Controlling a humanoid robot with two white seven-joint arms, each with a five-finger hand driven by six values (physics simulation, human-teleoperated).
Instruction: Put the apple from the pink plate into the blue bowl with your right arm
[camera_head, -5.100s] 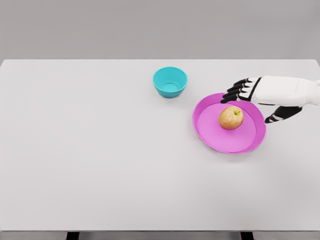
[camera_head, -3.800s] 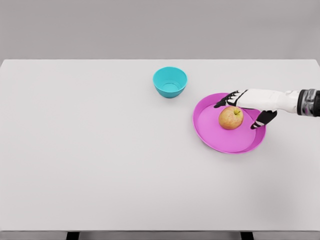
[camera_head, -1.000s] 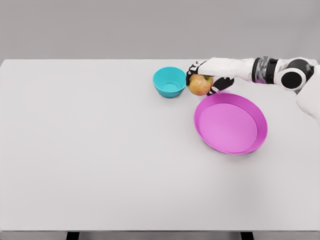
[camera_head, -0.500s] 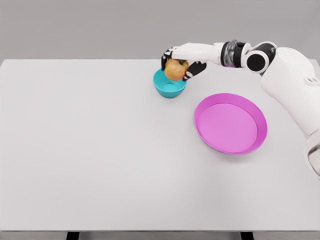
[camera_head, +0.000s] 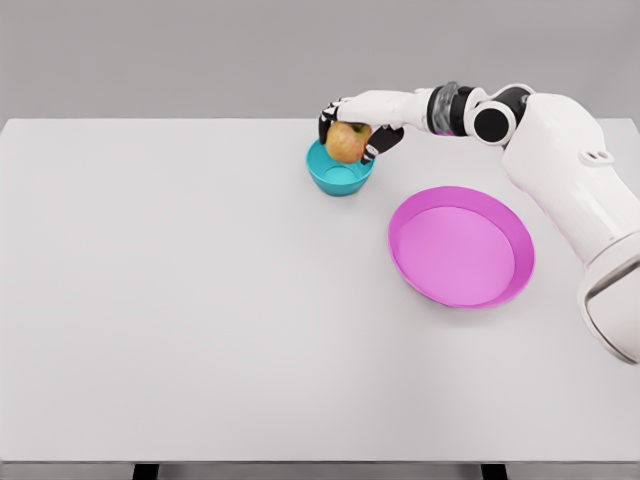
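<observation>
Right hand (camera_head: 352, 122) grips the apple (camera_head: 346, 143) over the blue bowl (camera_head: 340, 176); apple hides the bowl's far rim.

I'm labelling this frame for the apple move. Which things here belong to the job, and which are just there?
Part of the job:
- apple, held in the right hand over the bowl
- blue bowl
- pink plate, nothing on it

Just there:
- white table, which carries everything

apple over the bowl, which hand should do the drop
Right. The right hand already grips the apple directly above the blue bowl, so it likely only needs to lower and release. The left arm is not in view.
</observation>
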